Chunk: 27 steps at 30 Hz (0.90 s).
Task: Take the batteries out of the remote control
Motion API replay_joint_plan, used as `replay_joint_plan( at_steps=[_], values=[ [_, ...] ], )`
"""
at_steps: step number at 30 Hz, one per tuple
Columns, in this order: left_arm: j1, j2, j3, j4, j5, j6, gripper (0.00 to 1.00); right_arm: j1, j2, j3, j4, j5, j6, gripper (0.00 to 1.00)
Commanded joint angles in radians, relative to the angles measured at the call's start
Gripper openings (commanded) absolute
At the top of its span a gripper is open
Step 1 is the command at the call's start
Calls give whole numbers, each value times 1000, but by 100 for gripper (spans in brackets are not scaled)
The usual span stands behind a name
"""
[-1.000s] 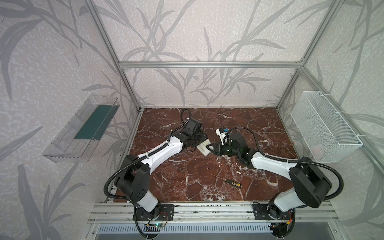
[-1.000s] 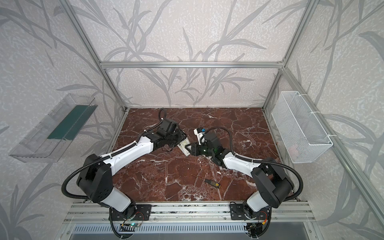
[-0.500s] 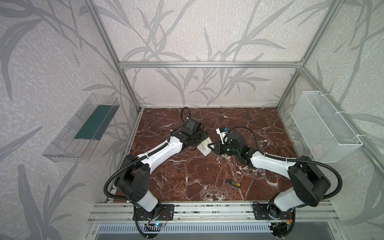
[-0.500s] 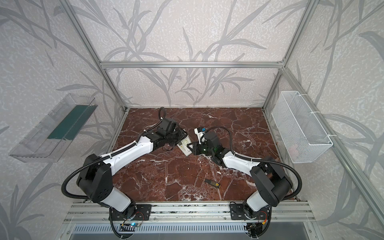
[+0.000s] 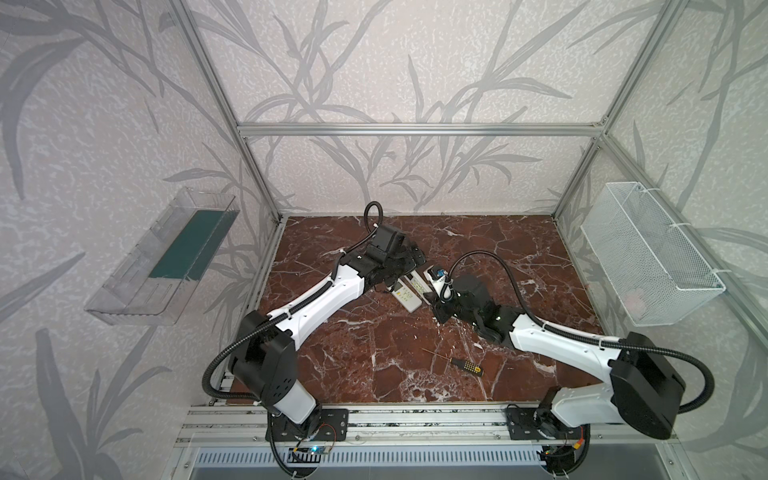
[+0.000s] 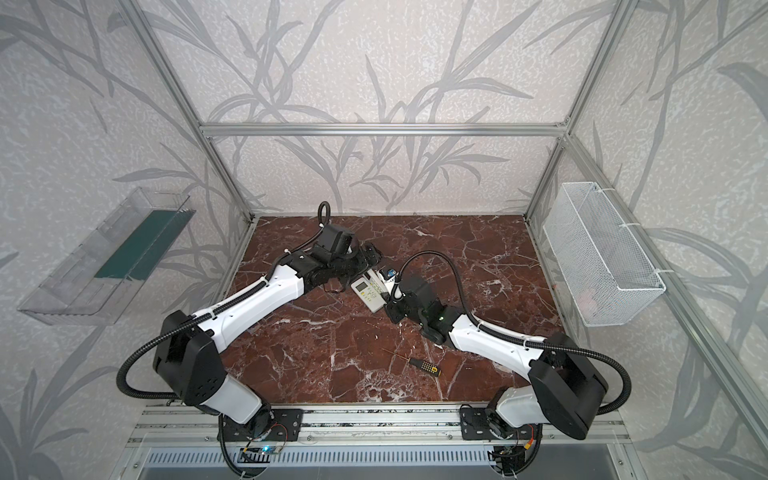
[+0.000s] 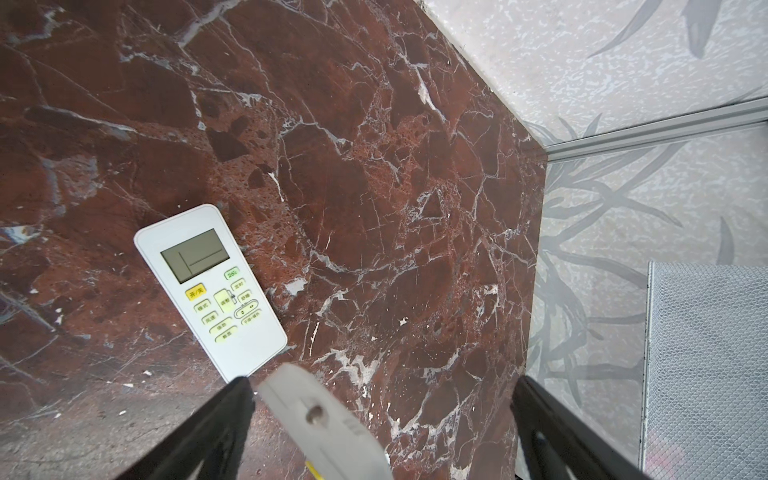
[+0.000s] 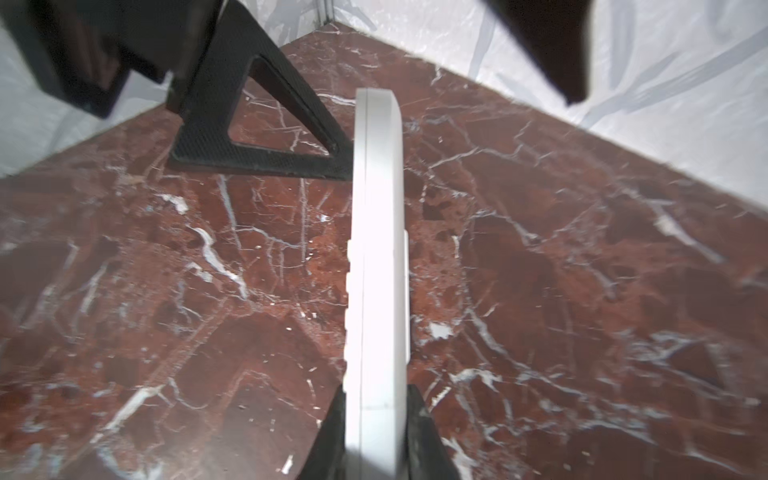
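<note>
- Right end effector (image 8: 376, 415) is clamped on a white remote (image 8: 376, 249), held on its edge over the bench (image 8: 540, 291).
- Left end effector (image 7: 382, 384) is wide apart, with that remote's end between its fingers (image 7: 220, 419).
- Batteries are hidden.

Two white rectangular plastic remote controls (image 7: 210, 286), possibly a third; one black-and-yellow-handled screwdriver (image 5: 465, 365); one white wire-mesh basket (image 5: 648, 257); one clear plastic tray (image 5: 124, 286).

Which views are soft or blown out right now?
Right wrist view: soft all over, and the held remote is blown out white toward the lens. Left wrist view: the face-up remote is crisp with legible button print, while the held remote close to the lens is out of focus. Both top views: sharp, even light, no glare.
</note>
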Motion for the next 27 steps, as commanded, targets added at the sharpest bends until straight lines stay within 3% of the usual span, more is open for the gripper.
replay_joint_plan(
  at_steps=[1,10,14,19,27],
  values=[
    [-3,-6,12,-53,20,6,95,46,-25,-38,93,250,-232,7],
    [-5,-25,8,-40,60,-13,84,124,61,-68,353,538,-527,6],
    [-9,-16,4,-31,61,-16,78,131,85,-47,380,557,-558,6],
    [-10,4,9,-25,42,-16,58,151,102,-36,411,568,-599,6],
    [-10,24,6,18,31,-39,46,171,109,-25,404,574,-604,6]
  ],
)
